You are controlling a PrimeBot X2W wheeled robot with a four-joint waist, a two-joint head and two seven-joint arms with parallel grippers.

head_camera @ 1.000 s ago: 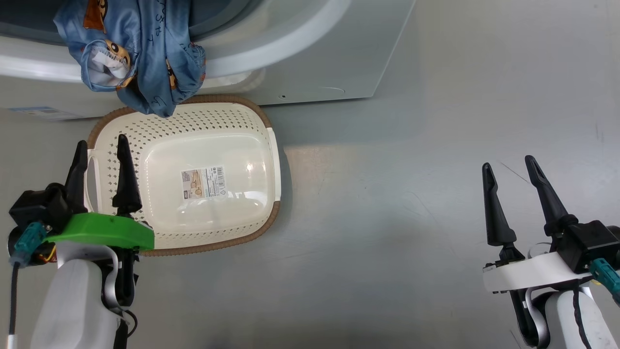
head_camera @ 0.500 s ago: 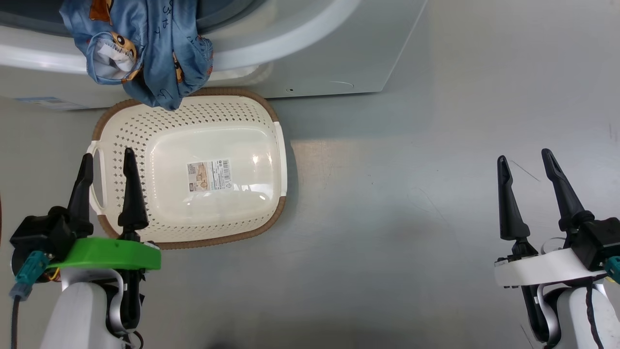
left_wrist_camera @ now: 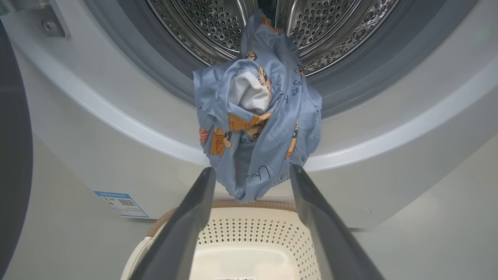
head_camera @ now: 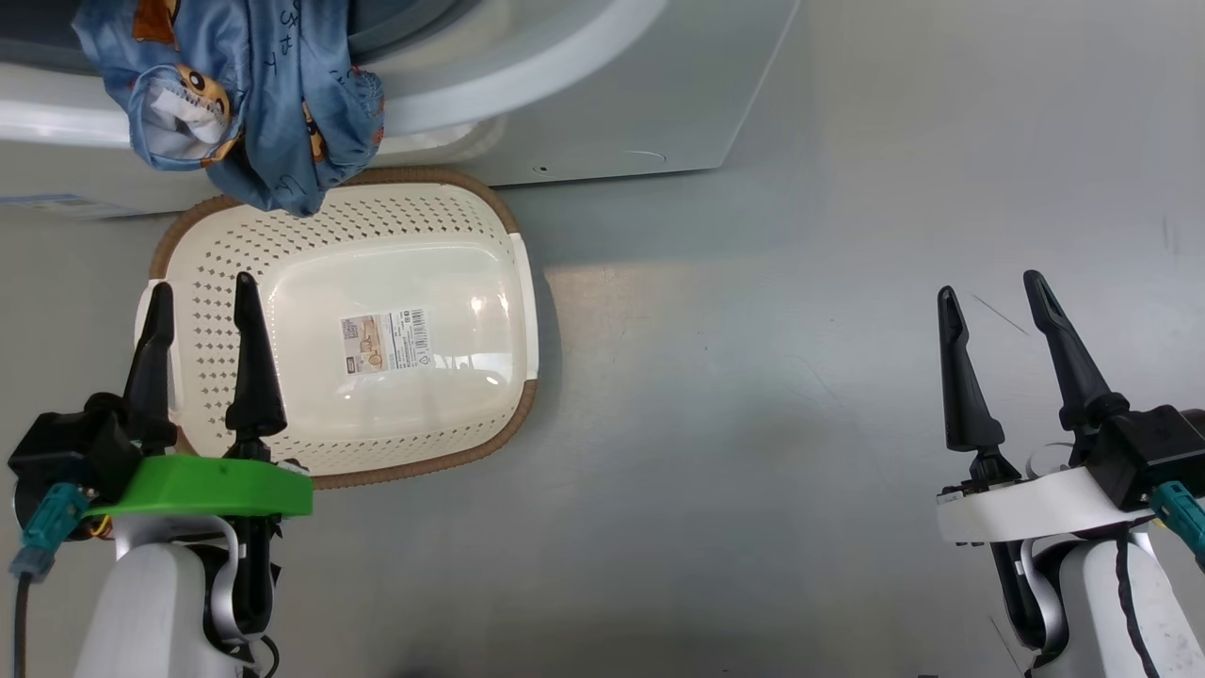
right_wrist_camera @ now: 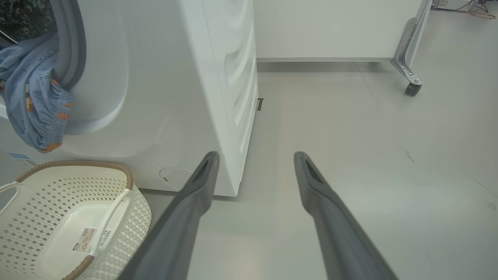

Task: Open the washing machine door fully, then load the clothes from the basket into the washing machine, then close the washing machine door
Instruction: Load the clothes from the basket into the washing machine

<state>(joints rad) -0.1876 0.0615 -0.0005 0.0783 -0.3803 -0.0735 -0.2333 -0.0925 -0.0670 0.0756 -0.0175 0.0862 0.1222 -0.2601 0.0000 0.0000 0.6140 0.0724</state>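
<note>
Floor (head_camera: 753,395) spreads open beside basket (head_camera: 424,466); clothes (head_camera: 273,113) overhang gasket (left_wrist_camera: 155,66); left tool (head_camera: 203,282), right tool (head_camera: 988,285) apart.

No text legible anywhere. Sticker label (head_camera: 386,341) on the inside bottom of the basket (head_camera: 442,463): barcode strip along one edge, small brown product picture, a few dark icons, print too small to read; blurred in the right wrist view too. Blue label (left_wrist_camera: 120,203) low on the washing machine (left_wrist_camera: 389,128) front: QR-code square plus a smaller square, white print unreadable. Clothes (left_wrist_camera: 256,128) hanging from the drum opening: dark handwritten-style squiggles printed on the blue fabric, like letters or characters, cannot tell which. No brand or number made out.
</note>
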